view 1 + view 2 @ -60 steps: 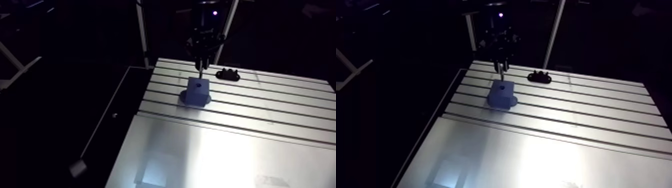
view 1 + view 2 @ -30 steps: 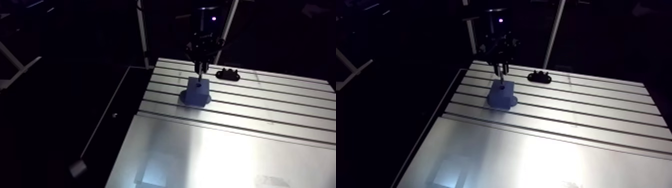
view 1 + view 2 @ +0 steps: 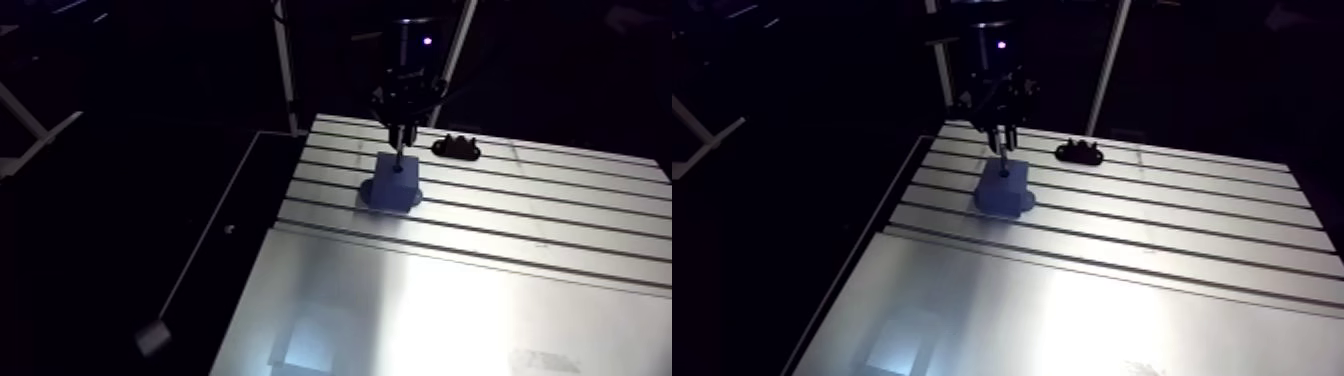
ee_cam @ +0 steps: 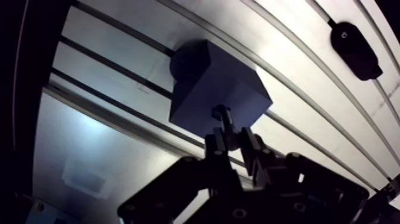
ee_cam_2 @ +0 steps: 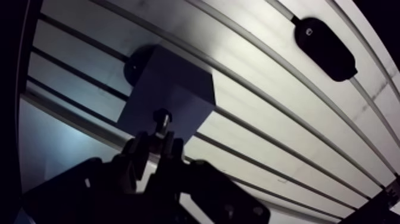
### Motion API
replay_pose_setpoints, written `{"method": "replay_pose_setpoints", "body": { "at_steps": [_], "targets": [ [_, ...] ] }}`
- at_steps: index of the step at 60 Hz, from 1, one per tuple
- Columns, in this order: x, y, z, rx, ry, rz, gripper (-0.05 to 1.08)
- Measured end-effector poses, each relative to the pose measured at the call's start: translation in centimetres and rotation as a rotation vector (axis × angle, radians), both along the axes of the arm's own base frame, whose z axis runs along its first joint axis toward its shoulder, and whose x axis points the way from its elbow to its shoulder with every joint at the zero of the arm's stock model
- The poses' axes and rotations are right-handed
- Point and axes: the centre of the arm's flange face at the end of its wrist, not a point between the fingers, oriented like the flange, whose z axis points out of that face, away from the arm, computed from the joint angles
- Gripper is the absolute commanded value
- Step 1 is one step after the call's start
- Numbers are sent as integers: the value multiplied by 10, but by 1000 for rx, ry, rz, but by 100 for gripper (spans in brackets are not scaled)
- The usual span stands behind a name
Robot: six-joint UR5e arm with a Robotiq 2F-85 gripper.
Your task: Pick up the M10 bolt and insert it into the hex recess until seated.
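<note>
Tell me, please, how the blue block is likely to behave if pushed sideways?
The blue block looks solid and squat, so it is probably stiff and unlikely to tip under the bolt held in the tool. Its dark base sits over a slot in the table, perhaps fastened; if not, it could slide on the smooth aluminium.

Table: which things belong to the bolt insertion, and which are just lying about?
Job:
- bolt, gripped in the tool
- blue block, right under the bolt

Lying about:
- black part, on the table apart from the block, nothing touching it
</note>
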Motion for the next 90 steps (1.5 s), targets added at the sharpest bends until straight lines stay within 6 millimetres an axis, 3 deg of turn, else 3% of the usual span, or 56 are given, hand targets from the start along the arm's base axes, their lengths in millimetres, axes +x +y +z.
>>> {"method": "replay_pose_setpoints", "body": {
  "at_steps": [90],
  "targets": [
    [3,0,-15,0,-18,-1,74]
  ]
}}
